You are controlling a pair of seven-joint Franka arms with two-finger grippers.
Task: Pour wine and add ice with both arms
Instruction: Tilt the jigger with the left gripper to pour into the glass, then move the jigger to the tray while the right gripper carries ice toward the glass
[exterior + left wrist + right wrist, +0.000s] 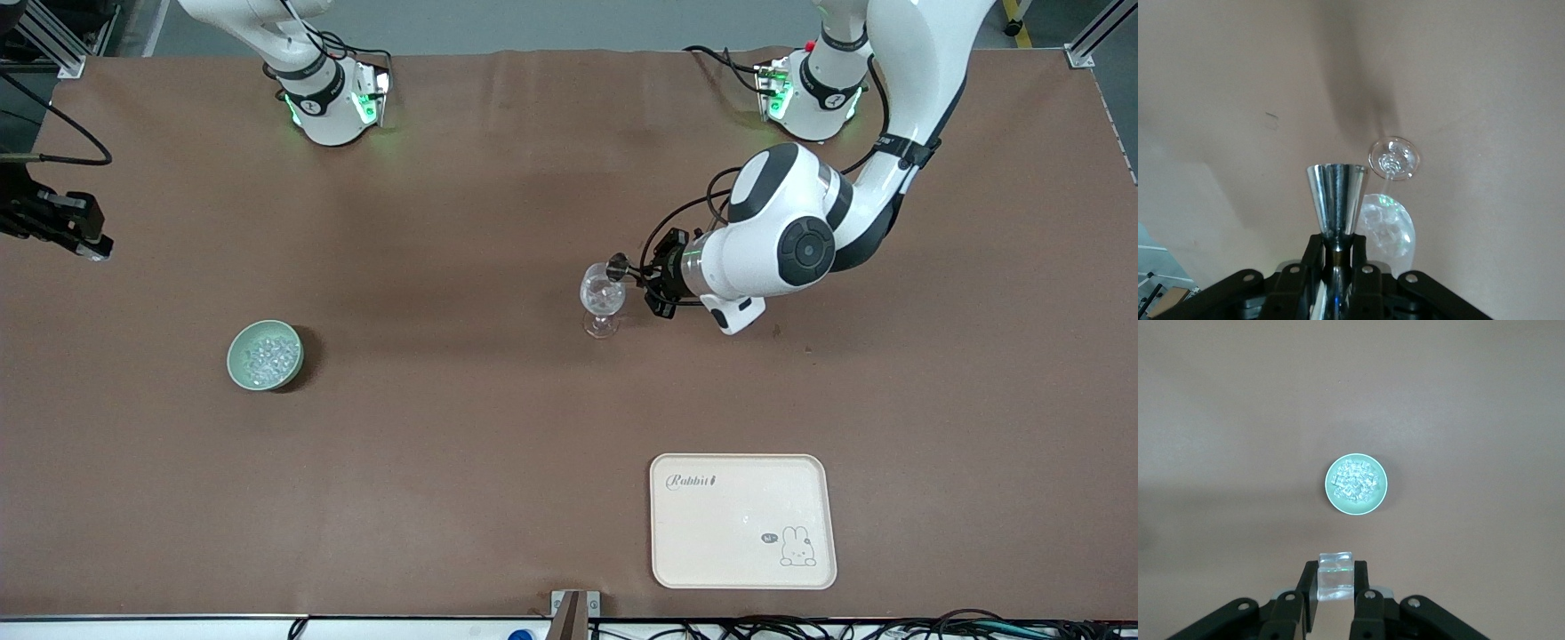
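Note:
A clear stemmed glass (pixel 603 298) stands mid-table, and something glassy and whitish shows in its bowl (pixel 1388 233). My left gripper (pixel 642 277) is shut on the waist of a steel jigger (pixel 1336 200), which lies tipped sideways with its mouth (pixel 618 264) at the glass rim. I see no wine. A pale green bowl (pixel 236 360) toward the right arm's end holds a heap of ice (pixel 269 356). My right gripper (pixel 1335 581) hangs high over the table, looking down on the bowl (pixel 1375 503), and is shut on one clear ice cube (pixel 1335 577). It shows at the front view's edge (pixel 93 249).
A cream tray (pixel 742 520) with a rabbit drawing lies near the front edge, nearer to the front camera than the glass. Brown cloth covers the whole table. The arm bases (pixel 333 102) (pixel 813 98) stand along the back edge.

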